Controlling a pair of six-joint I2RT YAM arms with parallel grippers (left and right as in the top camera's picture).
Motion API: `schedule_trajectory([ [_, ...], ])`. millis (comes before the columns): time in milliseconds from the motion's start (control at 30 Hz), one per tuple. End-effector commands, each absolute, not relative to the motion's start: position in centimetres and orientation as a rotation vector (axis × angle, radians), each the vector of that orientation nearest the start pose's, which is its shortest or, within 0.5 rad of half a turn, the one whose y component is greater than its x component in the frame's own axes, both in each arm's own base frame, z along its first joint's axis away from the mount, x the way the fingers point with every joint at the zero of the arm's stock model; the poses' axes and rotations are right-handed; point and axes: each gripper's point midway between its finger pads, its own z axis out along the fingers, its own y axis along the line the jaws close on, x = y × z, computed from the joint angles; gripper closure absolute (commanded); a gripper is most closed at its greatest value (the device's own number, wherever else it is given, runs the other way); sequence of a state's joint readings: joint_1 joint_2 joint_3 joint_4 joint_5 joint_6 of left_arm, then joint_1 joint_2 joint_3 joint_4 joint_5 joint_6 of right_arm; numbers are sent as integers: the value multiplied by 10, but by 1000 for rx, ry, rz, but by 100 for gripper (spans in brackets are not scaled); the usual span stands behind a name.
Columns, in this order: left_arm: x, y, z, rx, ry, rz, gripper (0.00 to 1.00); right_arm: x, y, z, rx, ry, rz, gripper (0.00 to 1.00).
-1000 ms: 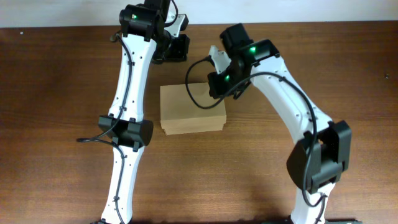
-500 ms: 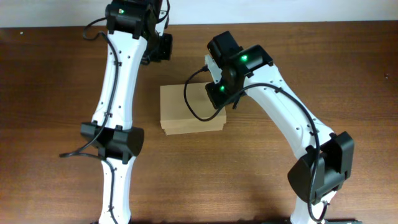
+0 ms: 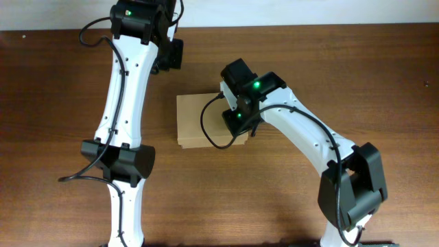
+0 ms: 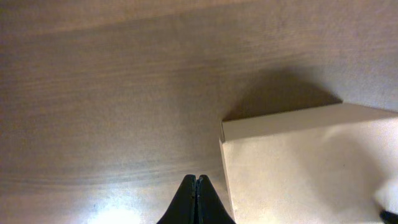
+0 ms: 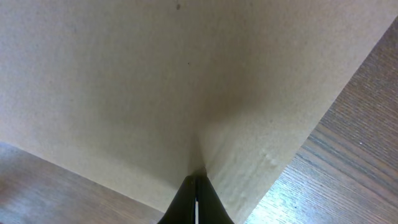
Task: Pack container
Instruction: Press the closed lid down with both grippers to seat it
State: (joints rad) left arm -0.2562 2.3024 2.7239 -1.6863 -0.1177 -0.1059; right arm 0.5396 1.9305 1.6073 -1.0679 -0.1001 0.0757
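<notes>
The container (image 3: 195, 118) is a plain brown cardboard box with its lid down, lying at the table's middle. My right gripper (image 3: 236, 122) is over the box's right part. In the right wrist view its fingers (image 5: 196, 179) are shut, with the tips touching the flat lid (image 5: 155, 81). My left gripper (image 3: 170, 55) is beyond the box's far left corner, above bare table. In the left wrist view its fingers (image 4: 196, 182) are shut and empty, and the box's corner (image 4: 298, 162) lies just to their right.
The brown wooden table (image 3: 68, 103) spreads all around the box. A pale wall edge (image 3: 309, 14) runs along the far side. Both white arms reach in from the near edge, left and right of the box.
My left gripper has moved left, away from the box's far edge. My right gripper has moved down and toward the near edge from beside the box onto its lid.
</notes>
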Motion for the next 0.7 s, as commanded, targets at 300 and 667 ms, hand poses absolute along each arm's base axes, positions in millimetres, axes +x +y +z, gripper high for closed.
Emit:
schedule_trajectory([
  [300, 412, -116, 199, 251, 3011, -9, 99, 356, 240, 130, -696, 2802, 269, 96],
  [667, 378, -145, 209, 375, 3019, -54, 98, 405, 217, 253, -544, 2557, 92, 96],
])
